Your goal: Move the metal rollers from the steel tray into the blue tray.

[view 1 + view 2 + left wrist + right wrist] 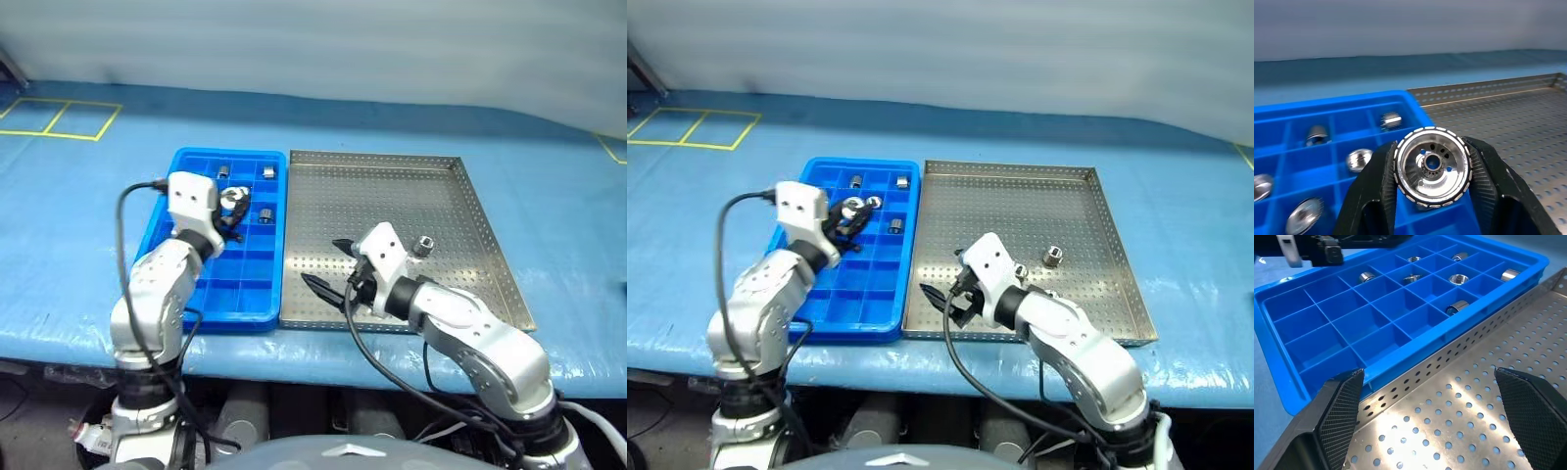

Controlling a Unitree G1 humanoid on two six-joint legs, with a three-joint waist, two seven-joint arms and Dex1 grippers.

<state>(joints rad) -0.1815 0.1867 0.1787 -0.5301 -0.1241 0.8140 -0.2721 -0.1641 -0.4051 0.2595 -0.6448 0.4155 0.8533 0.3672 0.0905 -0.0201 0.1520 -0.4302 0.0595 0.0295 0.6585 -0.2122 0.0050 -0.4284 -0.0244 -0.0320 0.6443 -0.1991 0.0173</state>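
Note:
My left gripper point(233, 208) hovers over the far part of the blue tray point(230, 318), shut on a shiny metal roller point(1432, 164) that sits between its two black fingers. Several other metal rollers point(1457, 307) lie in the blue tray's far compartments; the near compartments are bare. To the right, the steel tray point(392, 196) lies side by side with the blue one. Two rollers are on its perforated floor. My right gripper point(325, 262) hangs open over the steel tray's near left corner, with nothing between its fingers.
Both trays rest on a table with a blue cover point(549, 176), whose front edge runs just before the trays. Yellow tape squares point(59, 117) mark the far left corner. Black cables point(127, 211) loop off both wrists.

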